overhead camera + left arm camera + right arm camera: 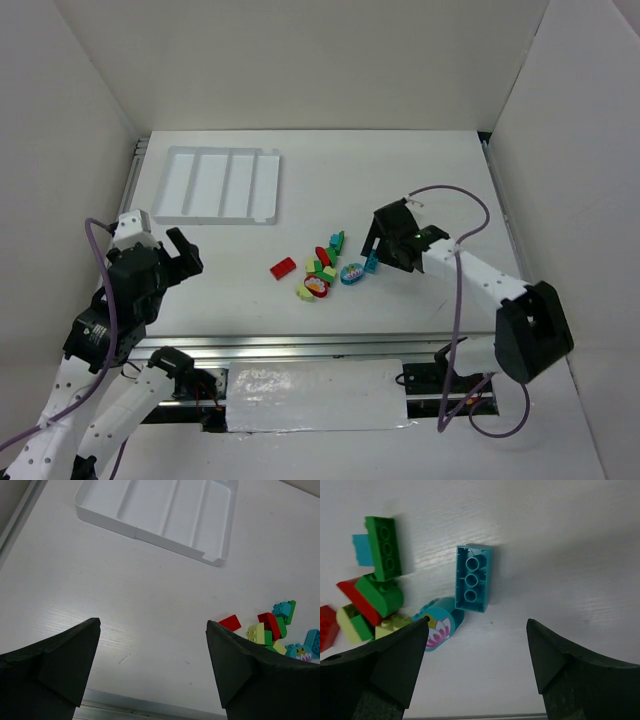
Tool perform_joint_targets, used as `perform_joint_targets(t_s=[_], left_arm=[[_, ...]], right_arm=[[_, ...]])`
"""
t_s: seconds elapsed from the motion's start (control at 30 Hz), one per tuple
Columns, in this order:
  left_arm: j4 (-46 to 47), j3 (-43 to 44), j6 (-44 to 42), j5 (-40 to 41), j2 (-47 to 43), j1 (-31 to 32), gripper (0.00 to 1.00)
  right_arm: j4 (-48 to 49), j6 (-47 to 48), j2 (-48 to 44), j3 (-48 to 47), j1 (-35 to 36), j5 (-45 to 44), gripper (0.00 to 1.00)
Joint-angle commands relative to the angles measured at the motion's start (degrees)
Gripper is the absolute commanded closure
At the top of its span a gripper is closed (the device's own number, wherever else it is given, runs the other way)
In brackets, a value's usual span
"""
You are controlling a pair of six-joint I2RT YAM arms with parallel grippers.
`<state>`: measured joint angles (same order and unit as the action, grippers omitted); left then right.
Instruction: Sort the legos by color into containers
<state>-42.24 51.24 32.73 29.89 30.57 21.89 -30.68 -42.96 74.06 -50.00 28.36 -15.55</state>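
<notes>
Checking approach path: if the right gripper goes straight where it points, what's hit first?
Likely the teal rectangular plastic brick, underside up, almost centred ahead of the right gripper; depth is unclear.

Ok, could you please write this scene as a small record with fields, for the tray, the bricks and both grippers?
tray: white, far left of the table, four compartments, no brick in any
legos: loose pile mid table, apart from the tray
red brick: alone, just left of the pile
left gripper: open, holding nothing
right gripper: open, near the teal brick, not gripping it
sorted so far: none
</notes>
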Motion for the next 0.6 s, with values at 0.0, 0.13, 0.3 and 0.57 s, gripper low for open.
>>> perform_joint_targets(t_s=[0.0,0.13,0.3,0.57], left_arm=[[2.51,-0.35,-1.79,-0.97,-0.86,-0.09,0.01],[2.86,-0.27,-2.23,-1.94,-0.69,-0.09,0.00],[2.86,-0.35,-2.23,-2.29,-1.12,0.08,0.01],[2.78,-0.36,-2.23,-2.29,-1.65,0.08,0.00]], right_arm=[[4.74,-0.73,4.94,-3.87,0.38,-1.85,0.15],[5.28,-0.28,14.17,-6.42,0.21,-0.09,0.24],[7.29,-0.11,18.30,-5.37,0.29,-0.18,0.25],[7.64,0.51,20.51,-5.29,0.29,-1.32,0.42]])
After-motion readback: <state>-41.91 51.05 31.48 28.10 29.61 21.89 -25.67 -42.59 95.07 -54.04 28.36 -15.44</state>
